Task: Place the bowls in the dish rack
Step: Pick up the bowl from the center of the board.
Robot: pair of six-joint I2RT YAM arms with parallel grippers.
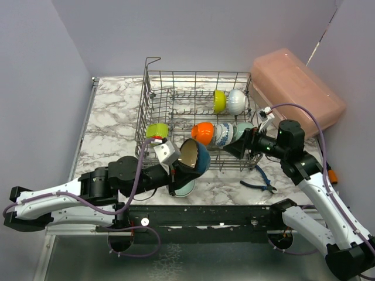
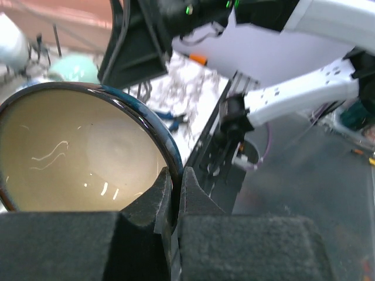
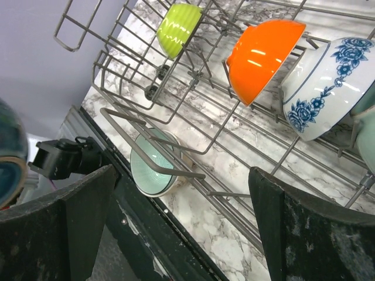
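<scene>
With left tool (image 2: 176, 193) clenched on dark teal bowl (image 1: 196, 157) and right tool (image 3: 181, 181) released, lift over dish rack (image 1: 193, 73) wall at mid-frame, then slot on edge left of orange bowl (image 1: 203, 132).

The dish rack (image 1: 193, 74) is showing plain grey wire, and the table (image 1: 111, 117) is showing white marble with grey veins. An orange bowl (image 1: 203, 133), a white bowl with blue flowers (image 1: 222, 134), a mint bowl (image 1: 243, 127), a yellow-green bowl (image 1: 219, 101), a plain white bowl (image 1: 237, 101) and a lime bowl (image 1: 156, 130) are shining. The dark teal bowl (image 1: 195, 157) is showing a beige inside, and the box (image 1: 299, 88) is looking translucent pink.
</scene>
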